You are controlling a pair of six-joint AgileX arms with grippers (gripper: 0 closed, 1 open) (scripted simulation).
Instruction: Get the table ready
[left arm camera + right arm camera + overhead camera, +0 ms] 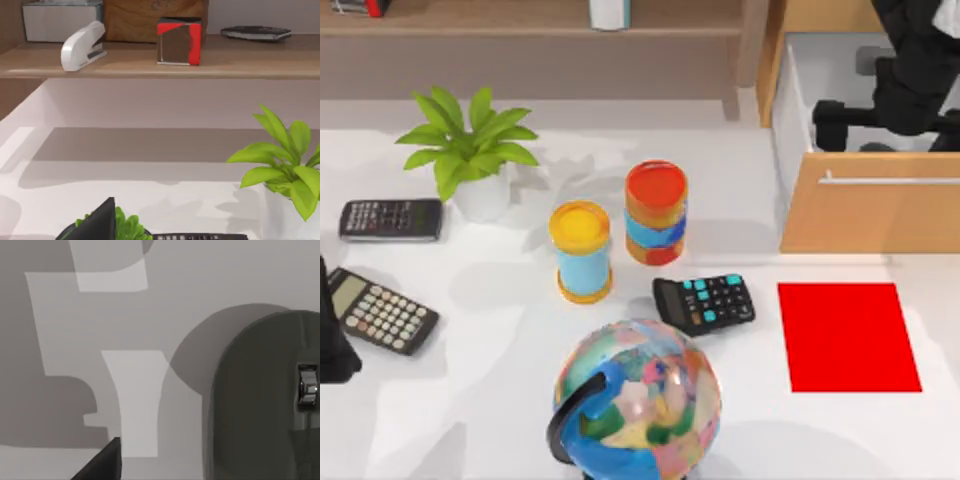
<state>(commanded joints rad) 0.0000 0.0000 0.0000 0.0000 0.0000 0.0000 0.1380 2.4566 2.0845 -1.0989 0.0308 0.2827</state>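
No writing, brand or number can be read anywhere. The key legends on the black calculator with teal keys (705, 303) and the two dark calculators (391, 219) (382, 311) are too small to make out.

My desk (500, 400) looks white and glossy, smooth enough to catch soft shadows, while the drawer cabinet (868, 215) and the shelf (150, 62) behind show matt light-brown wood grain. The globe (640, 400) has a shiny, slick painted skin, and the red mat (848, 336) lies flat and matt. The stapler (82, 45) on the shelf looks like smooth white plastic, and the cube (179, 41) beside it has a mirror-like metallic face.
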